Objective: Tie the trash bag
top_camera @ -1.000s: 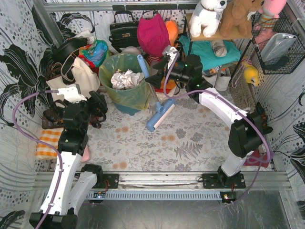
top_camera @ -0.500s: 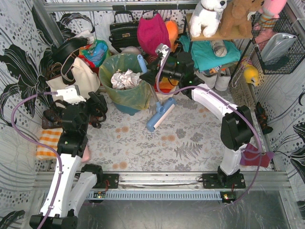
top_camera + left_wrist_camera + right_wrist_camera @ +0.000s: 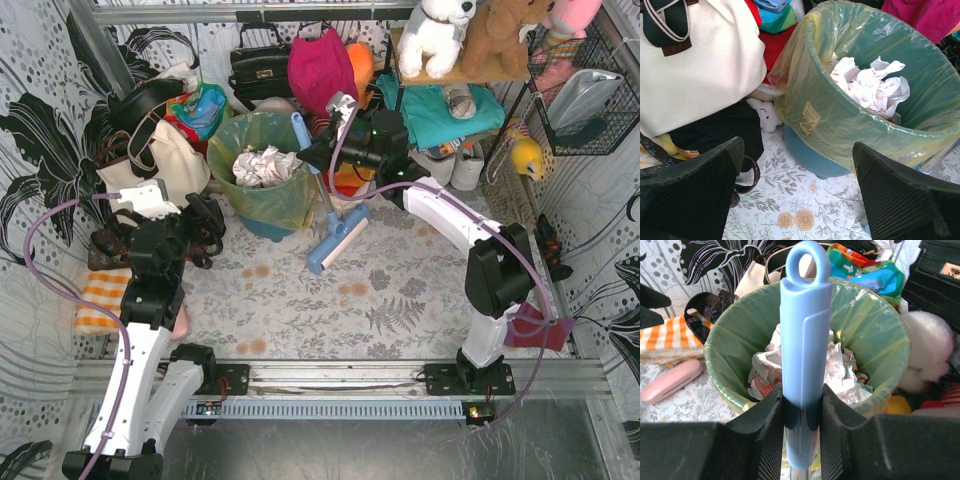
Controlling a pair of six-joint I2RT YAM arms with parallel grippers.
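Note:
The trash bag (image 3: 262, 200) is thin yellow-green plastic lining a round teal bin (image 3: 810, 156), its top folded over the rim, with crumpled white paper (image 3: 262, 165) inside. The bag (image 3: 840, 112) fills the upper right of the left wrist view. My left gripper (image 3: 205, 225) is open, well above the floor, left of the bin, with nothing between its fingers (image 3: 690, 190). At the bag's right rim my right gripper (image 3: 318, 150) is shut on the light blue handle (image 3: 805, 330) of a floor squeegee, which stands upright in front of the bag (image 3: 875, 340).
The squeegee's blue head (image 3: 335, 240) rests on the floral mat right of the bin. A cream tote bag (image 3: 160, 160) and dark bags crowd the bin's left side. A black handbag (image 3: 260, 65) and a magenta bag (image 3: 320, 65) stand behind. A pink case (image 3: 670, 381) lies on the floor.
My right gripper closed its jaws on the blue squeegee handle. The left arm stayed put, open.

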